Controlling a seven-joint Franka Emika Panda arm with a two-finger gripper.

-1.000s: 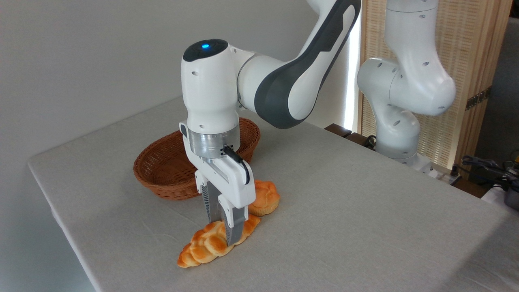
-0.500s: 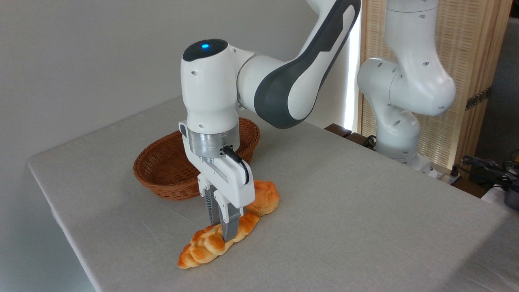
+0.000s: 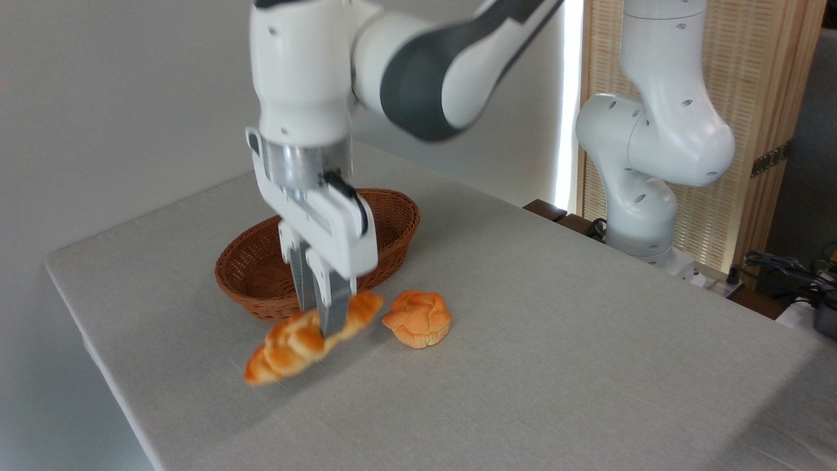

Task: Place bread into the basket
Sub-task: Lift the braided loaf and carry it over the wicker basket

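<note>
Tool [image 3: 324, 320] pointing straight down, fingers pinched tight on the bread [image 3: 307, 337] near its middle. That long braided loaf hangs clear of the counter [image 3: 556, 366], tilted, its left end dipping low and its right end riding higher, a soft shadow on the cloth beneath it. Just behind sits the basket [image 3: 261, 278], oval brown wicker, nothing seen inside. Off to the right of the loaf, a small round knotted bun [image 3: 417, 318] rests on the counter, apart from both bread and basket.
</note>
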